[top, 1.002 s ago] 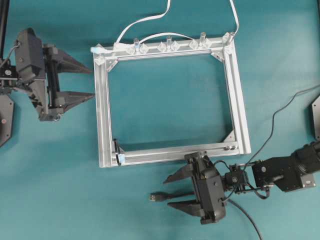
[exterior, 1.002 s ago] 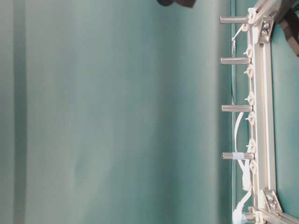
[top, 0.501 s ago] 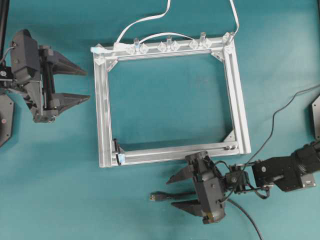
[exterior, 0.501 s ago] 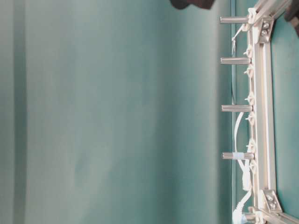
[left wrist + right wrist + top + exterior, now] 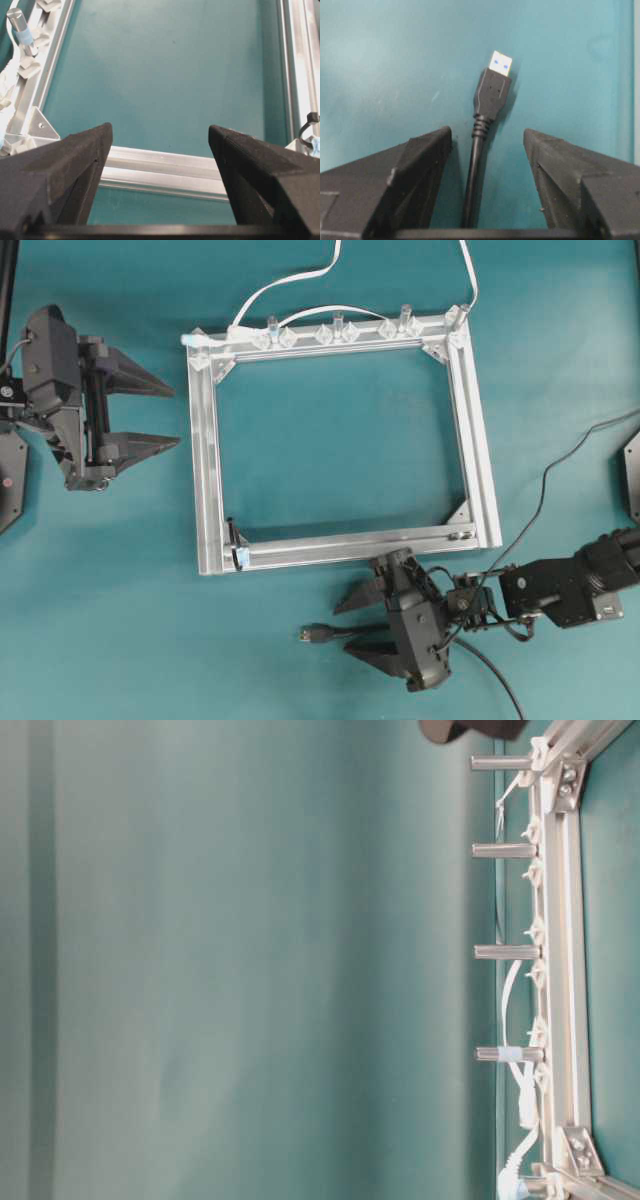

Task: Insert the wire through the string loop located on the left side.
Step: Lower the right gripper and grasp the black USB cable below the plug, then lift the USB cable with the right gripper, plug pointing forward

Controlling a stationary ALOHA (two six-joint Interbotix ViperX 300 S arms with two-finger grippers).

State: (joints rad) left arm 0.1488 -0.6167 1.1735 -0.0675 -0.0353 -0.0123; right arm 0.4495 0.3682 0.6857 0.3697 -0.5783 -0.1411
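Presently, the right gripper [image 5: 485, 145] stood with jaws apart, straddling the wire [image 5: 476, 165] without clamping it, presumably aligned for a grasp behind the USB plug [image 5: 313, 634] on the mat. Leftward, the string loop [image 5: 233, 537] stood at the aluminium frame's [image 5: 205, 470] near-left corner. The left gripper [image 5: 150, 416] waited wide open, holding nothing.

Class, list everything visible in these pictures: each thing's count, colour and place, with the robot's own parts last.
Frame: one, silver aluminium, rectangular, centre of the teal table.
Posts: four, metal, upright along the frame's far rail.
Clips: several, clear, on the same rail.
White cable: one, running off the far rail.
String loop: one, dark, pale-blue tab, frame's near-left corner.
Wire: one, black, plug lying just beyond the right hand's fingers.
Left hand: open, left of the frame.
Right hand: open, straddling the wire.
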